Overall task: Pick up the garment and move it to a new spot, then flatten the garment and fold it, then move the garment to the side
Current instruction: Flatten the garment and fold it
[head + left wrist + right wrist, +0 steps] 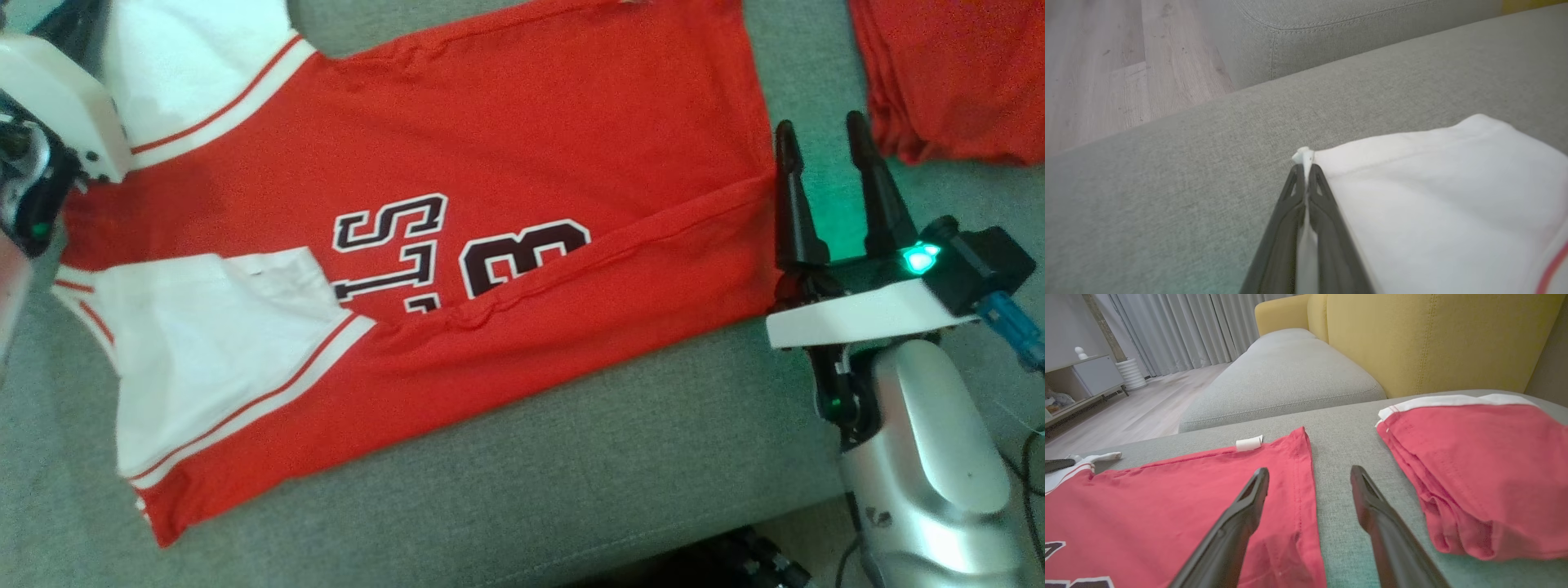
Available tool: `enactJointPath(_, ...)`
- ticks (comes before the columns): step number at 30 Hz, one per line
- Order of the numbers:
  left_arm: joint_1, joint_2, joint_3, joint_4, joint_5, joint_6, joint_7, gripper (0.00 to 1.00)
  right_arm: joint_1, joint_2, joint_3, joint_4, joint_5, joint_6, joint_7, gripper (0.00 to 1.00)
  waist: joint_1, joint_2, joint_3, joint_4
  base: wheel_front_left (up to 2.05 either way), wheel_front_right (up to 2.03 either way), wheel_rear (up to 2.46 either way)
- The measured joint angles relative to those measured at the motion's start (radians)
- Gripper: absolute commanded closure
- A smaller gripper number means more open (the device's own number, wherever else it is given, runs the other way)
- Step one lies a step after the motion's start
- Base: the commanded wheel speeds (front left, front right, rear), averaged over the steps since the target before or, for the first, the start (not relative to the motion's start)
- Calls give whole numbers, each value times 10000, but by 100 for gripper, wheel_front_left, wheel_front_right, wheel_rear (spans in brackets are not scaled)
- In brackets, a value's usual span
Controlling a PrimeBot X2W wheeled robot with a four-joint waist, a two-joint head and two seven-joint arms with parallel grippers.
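Note:
The garment point(490, 147) is a red jersey with white sleeves and dark lettering, lying spread on the grey sofa cushion point(571, 474). Its near long edge is folded over part of the lettering. In the left wrist view my left gripper point(1304, 167) is shut on the edge of a white sleeve point(1433, 196), with a nub of cloth poking out past the tips. My right gripper point(820, 126) stands open at the jersey's hem point(1302, 473). One of its fingers is over the red cloth, the other over bare cushion, and nothing is between them.
A second red garment point(947, 73), folded, lies on the cushion just right of my right gripper point(1309, 473). A yellow sofa back point(1433, 335) rises behind it. Wooden floor point(1106, 61) drops off past the cushion's left edge. Cables hang at the lower right point(1029, 465).

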Motion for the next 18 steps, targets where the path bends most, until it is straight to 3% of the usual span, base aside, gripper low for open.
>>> enactJointPath(11, 281, -585, -550, -339, -119, 0, -3032, 100, 30, -6, -727, 403, -905, 0, 65, 0, -2, 1, -1122, 723, 0, 0, 0)
enactJointPath(18, 1250, -838, -1041, -1244, 98, 155, -3722, 100, 52, -6, -1632, 355, -1632, 0, 815, 0, -3, 1, -1916, 1660, 0, 0, 0)
